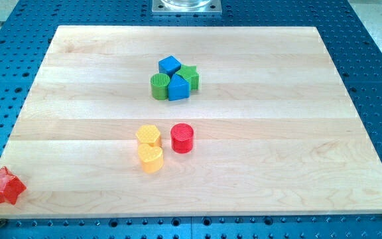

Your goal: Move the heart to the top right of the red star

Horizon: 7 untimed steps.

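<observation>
Camera view: my tip only just shows at the left edge of the frame, so the state of the end effector cannot be told. The bench point(264, 159) is a pale wooden board on a blue perforated base. The yellow heart point(150, 159) lies below the board's centre, nearer the bottom edge, touching the yellow hexagon point(148, 135) just above it. The red cylinder point(182, 138) stands just beside both, toward the right edge. The red star point(2, 186) sits at the bottom-left corner, on the wood, well apart from the heart. Near the top edge, four blocks cluster in contact: blue cube point(169, 65), green star point(190, 76), green cylinder point(158, 86), another blue block point(178, 87)
</observation>
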### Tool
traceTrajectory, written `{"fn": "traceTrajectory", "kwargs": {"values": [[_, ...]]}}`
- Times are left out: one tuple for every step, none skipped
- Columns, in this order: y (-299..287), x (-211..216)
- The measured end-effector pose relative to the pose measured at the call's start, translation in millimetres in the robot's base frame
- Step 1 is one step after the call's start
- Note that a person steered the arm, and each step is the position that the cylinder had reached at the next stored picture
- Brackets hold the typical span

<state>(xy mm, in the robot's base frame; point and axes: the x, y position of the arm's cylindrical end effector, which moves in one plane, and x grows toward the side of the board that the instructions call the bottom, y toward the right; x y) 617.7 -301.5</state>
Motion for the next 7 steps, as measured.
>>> {"fn": "traceTrajectory", "kwargs": {"values": [[18.7, -4.4], [37.6, -3.9], [37.6, -19.8], [38.1, -12.6], [61.9, -1.0], [177.3, -1.3], [246.5, -8.6]]}}
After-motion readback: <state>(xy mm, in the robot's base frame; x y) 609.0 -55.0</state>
